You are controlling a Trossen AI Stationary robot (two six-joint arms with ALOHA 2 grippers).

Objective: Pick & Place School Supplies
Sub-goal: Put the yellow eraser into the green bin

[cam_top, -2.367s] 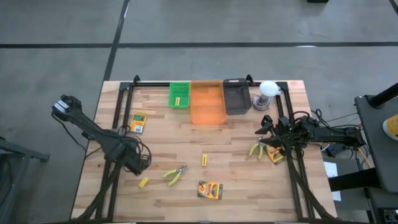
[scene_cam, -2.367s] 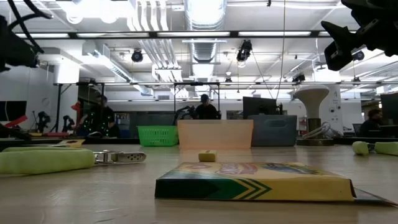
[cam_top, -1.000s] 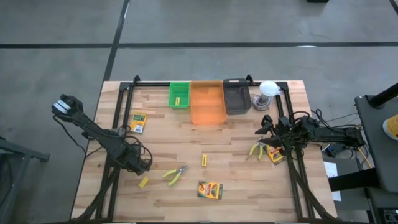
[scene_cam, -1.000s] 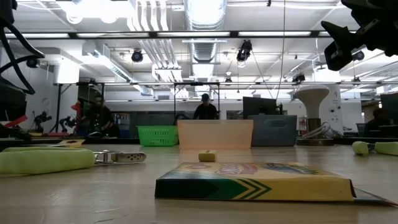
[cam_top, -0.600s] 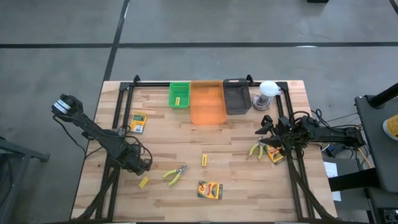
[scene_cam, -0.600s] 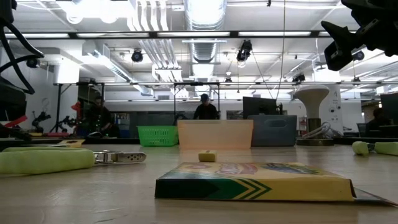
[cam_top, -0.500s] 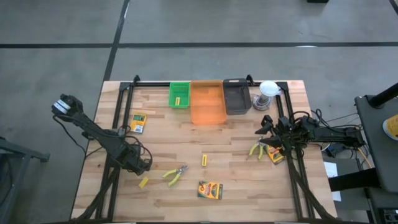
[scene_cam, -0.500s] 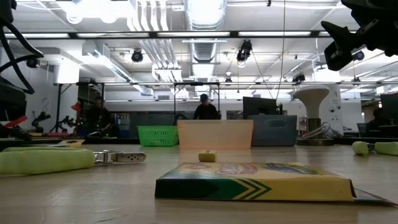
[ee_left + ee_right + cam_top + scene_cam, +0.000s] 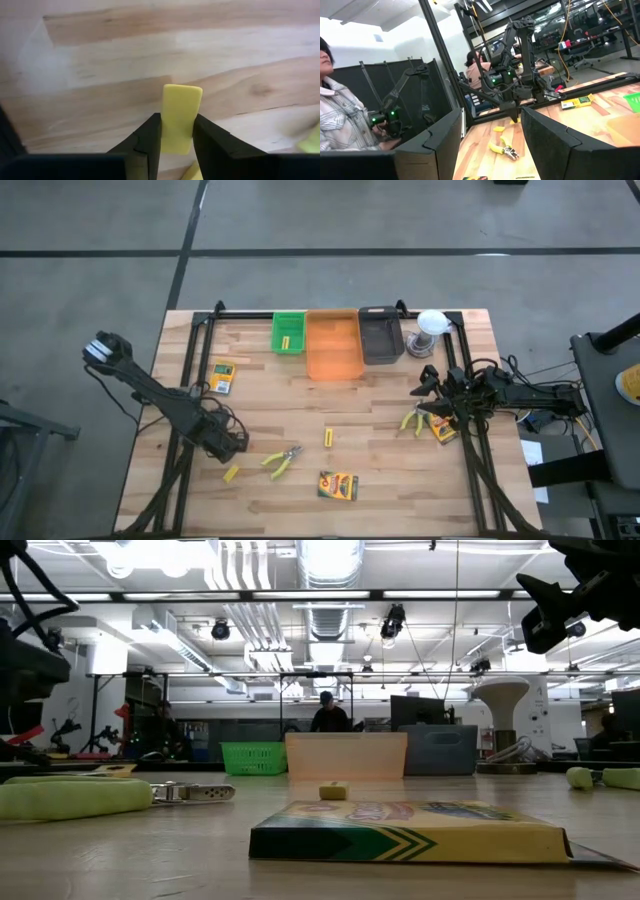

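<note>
My left gripper (image 9: 228,447) points down over the table's near left part and is shut on a short yellow block (image 9: 180,107). Another yellow block (image 9: 231,473) lies flat on the table just nearer, and yellow-handled pliers (image 9: 282,462) lie to its right. A third block (image 9: 328,438) and a crayon box (image 9: 338,485) lie mid-table. My right gripper (image 9: 492,117) stands open at the table's right side (image 9: 432,392), raised and holding nothing. My left gripper pinches the yellow block by its two long sides (image 9: 165,132) between its two fingers, at one end of the block. The fingers come from above, pointing down. The block's other end (image 9: 182,91) sticks out past the fingertips. Whether it is clear of the table, I cannot tell.
At the far edge stand a green tray (image 9: 288,332) with a yellow block in it, an orange tray (image 9: 334,345), a black tray (image 9: 380,335) and a white round object (image 9: 431,330). More crayon boxes (image 9: 222,377) (image 9: 443,428) and pliers (image 9: 411,420) lie around.
My left gripper has tipped a little over the near left part of the table; its arm now shows lower at the low view's left edge. The loose blocks, pliers and boxes have stayed where they were.
</note>
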